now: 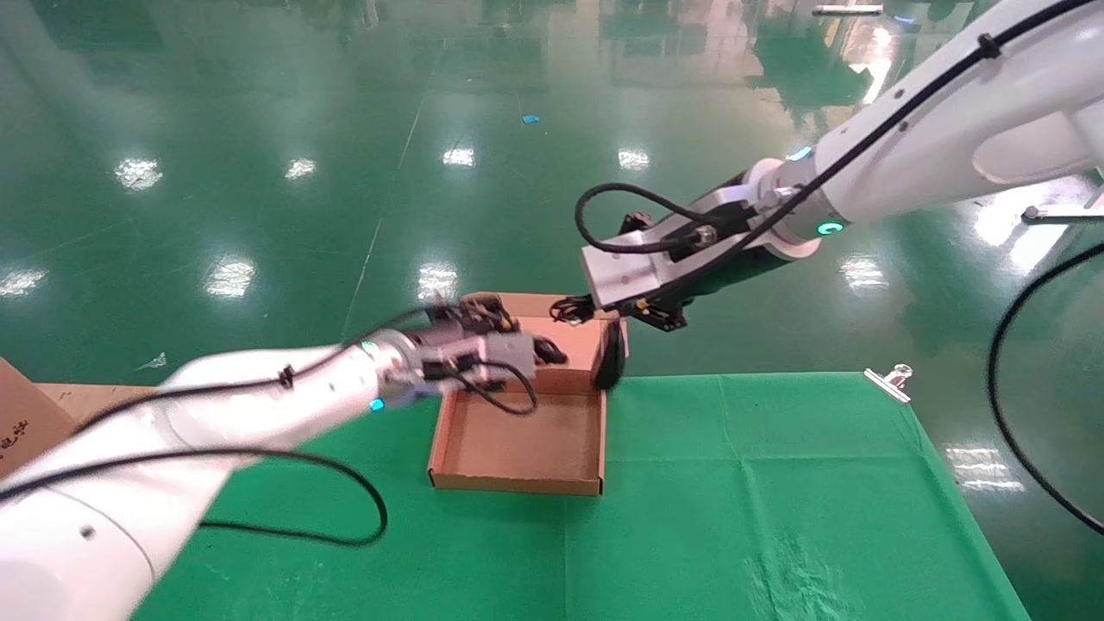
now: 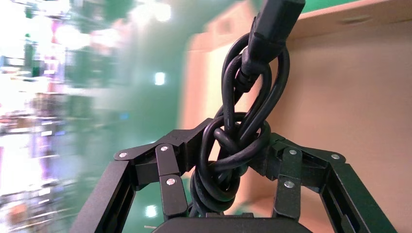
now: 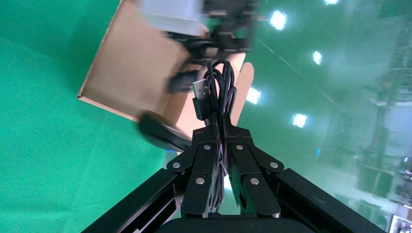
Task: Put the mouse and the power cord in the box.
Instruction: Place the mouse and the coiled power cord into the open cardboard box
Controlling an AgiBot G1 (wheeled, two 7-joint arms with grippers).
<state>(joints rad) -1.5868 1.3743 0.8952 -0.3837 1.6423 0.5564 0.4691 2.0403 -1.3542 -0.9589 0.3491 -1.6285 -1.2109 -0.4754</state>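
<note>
The brown cardboard box (image 1: 517, 448) lies open on the green cloth, its lid (image 1: 569, 349) standing up at the far side. My left gripper (image 1: 542, 349) hovers over the box's far part, shut on the knotted power cord (image 2: 233, 145); one chunky plug (image 2: 274, 24) sticks out past the fingers. My right gripper (image 1: 580, 308) is above the lid's right end, shut on the mouse's thin bundled cable (image 3: 218, 87) with its USB plug (image 3: 201, 94). The black mouse (image 1: 610, 358) dangles from that cable by the box's far right corner, also visible in the right wrist view as the mouse (image 3: 160, 132).
A green cloth (image 1: 776, 483) covers the table. A metal clip (image 1: 890, 382) pins its far right corner. Part of another cardboard carton (image 1: 26, 414) stands at the left edge. Shiny green floor lies beyond the table.
</note>
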